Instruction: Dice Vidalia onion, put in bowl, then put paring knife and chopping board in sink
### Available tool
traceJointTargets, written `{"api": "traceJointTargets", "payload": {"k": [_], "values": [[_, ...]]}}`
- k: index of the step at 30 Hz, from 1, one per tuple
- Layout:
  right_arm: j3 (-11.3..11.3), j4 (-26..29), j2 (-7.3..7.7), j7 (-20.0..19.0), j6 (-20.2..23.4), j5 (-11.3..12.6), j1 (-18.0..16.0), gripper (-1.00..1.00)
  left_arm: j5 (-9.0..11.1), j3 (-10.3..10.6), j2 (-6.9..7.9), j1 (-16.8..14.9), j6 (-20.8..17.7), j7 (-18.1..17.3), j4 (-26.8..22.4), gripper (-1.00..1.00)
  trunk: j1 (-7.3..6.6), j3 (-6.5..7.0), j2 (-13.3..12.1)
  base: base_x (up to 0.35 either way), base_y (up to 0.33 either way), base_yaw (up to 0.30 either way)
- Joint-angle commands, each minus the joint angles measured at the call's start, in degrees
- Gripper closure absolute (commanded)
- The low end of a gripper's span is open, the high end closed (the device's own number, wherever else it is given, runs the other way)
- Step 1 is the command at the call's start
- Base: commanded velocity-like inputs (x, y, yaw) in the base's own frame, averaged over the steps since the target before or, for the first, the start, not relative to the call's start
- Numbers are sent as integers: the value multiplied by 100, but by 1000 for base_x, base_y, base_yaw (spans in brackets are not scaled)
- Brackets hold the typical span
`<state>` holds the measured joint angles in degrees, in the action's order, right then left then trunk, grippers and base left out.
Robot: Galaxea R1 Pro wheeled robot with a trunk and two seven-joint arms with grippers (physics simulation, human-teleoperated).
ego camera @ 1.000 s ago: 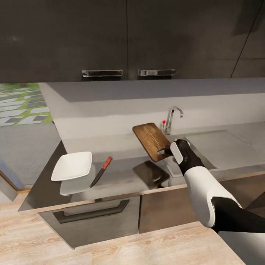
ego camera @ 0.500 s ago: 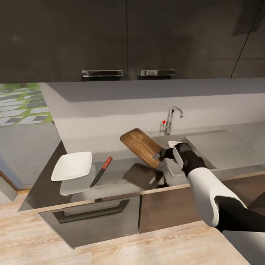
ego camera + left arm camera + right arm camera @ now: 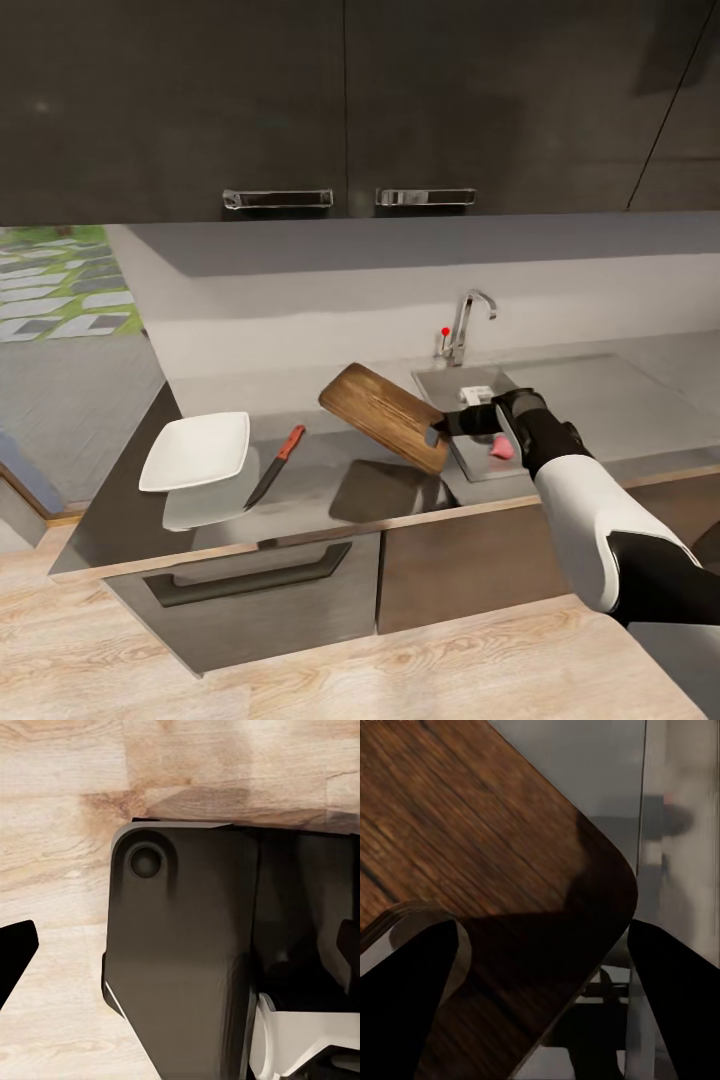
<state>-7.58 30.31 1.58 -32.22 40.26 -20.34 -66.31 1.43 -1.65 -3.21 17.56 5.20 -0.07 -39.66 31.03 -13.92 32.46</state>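
My right gripper (image 3: 440, 430) is shut on a corner of the dark brown chopping board (image 3: 385, 415), which hangs tilted above the grey countertop (image 3: 330, 490) just left of the sink (image 3: 440, 384). In the right wrist view the chopping board (image 3: 487, 870) fills the gap between the two dark fingers (image 3: 412, 1005). The pinkish Vidalia onion (image 3: 500, 448) lies in the sink basin, partly hidden behind my right wrist. The paring knife (image 3: 275, 466) with its red-orange handle lies on the countertop beside the white square bowl (image 3: 197, 450), which looks empty. My left gripper (image 3: 180, 945) is open over the robot's own dark base.
A chrome tap (image 3: 466, 322) with a red-tipped knob (image 3: 445, 331) stands behind the basin, and the flat drainboard (image 3: 600, 400) lies to its right. Dark wall cabinets (image 3: 350, 110) hang above. Wooden floor (image 3: 300, 670) runs along the cabinet fronts.
The right arm has shifted right, and the board in it has swung lower and to the left, lying flatter. The onion now shows in the basin beside the wrist.
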Motion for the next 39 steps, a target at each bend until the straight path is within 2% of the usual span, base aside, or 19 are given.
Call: {"api": "traceJointTargets", "payload": {"k": [1, 10, 13, 16, 18, 23, 27, 31, 39], "values": [[-36, 8, 10, -73, 16, -67, -4, 100, 13, -11, -4, 2, 7, -1, -7, -100, 2, -8, 8, 0, 0, 0], [-46, 66, 44, -90, -25, -120, -9, 100, 9, -11, -4, 2, 8, -1, -9, -100, 2, -8, 8, 0, 0, 0], [-24, 261, 33, -78, -10, -325, -23, 100, 7, -11, -4, 2, 8, -7, -8, -100, 2, -8, 8, 0, 0, 0], [121, 512, -21, -83, 7, -694, -40, 100, 10, -11, -4, 0, 7, -9, -7, -100, 2, -8, 8, 0, 0, 0], [284, 630, -134, -94, 9, -1008, -58, 100, 13, -11, -4, 1, 7, -10, -5, -100, 2, -8, 8, 0, 0, 0], [471, 708, -378, -149, 9, -1495, -253, 100, 15, -11, -4, 1, 7, -16, -4, -100, 2, -8, 8, 0, 0, 0], [504, 700, -447, -424, 15, -1602, -347, 100, 16, -11, -4, 0, 7, -19, -6, -100, 2, -8, 8, 0, 0, 0], [494, 635, -447, -546, 21, -1614, -366, 100, 16, -11, -4, -3, 7, -19, -1, -100, 2, -8, 8, 0, 0, 0], [486, 110, -470, -673, 42, -1597, -373, 100, 16, -11, -4, 1, 7, -22, 25, -100, 2, -8, 8, 0, 0, 0]]}}
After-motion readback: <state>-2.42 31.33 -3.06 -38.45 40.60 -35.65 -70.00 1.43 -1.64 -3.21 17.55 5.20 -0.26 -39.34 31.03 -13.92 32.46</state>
